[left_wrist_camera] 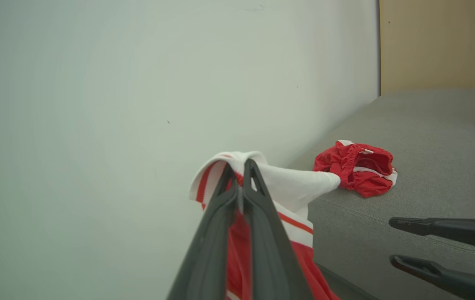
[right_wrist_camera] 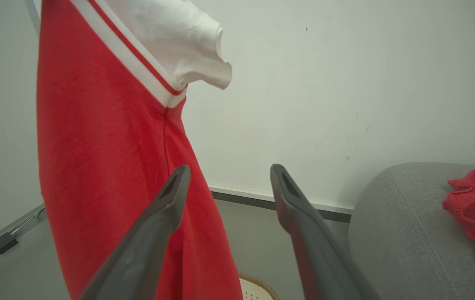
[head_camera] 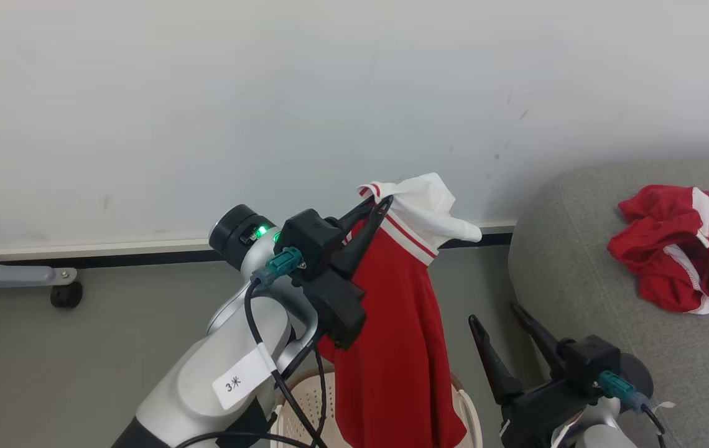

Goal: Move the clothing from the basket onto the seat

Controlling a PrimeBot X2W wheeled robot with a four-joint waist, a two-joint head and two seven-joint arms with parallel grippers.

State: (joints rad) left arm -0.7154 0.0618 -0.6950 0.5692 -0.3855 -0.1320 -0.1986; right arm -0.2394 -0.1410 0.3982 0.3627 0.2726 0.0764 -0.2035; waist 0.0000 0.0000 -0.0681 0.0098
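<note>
One raised left gripper [head_camera: 384, 204] pinches the jersey [head_camera: 392, 348]; right gripper [head_camera: 494, 312] gapes low.

White wall [head_camera: 267, 93], grey floor [head_camera: 112, 330], black castor [head_camera: 66, 294]

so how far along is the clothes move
Done: the red shorts lie crumpled on the grey sofa. In hand: the left tool is shut on the jersey near its white sleeve, and it hangs above the basket. Left: carry the jersey over to the sofa and release it. The right tool is open and empty.
</note>
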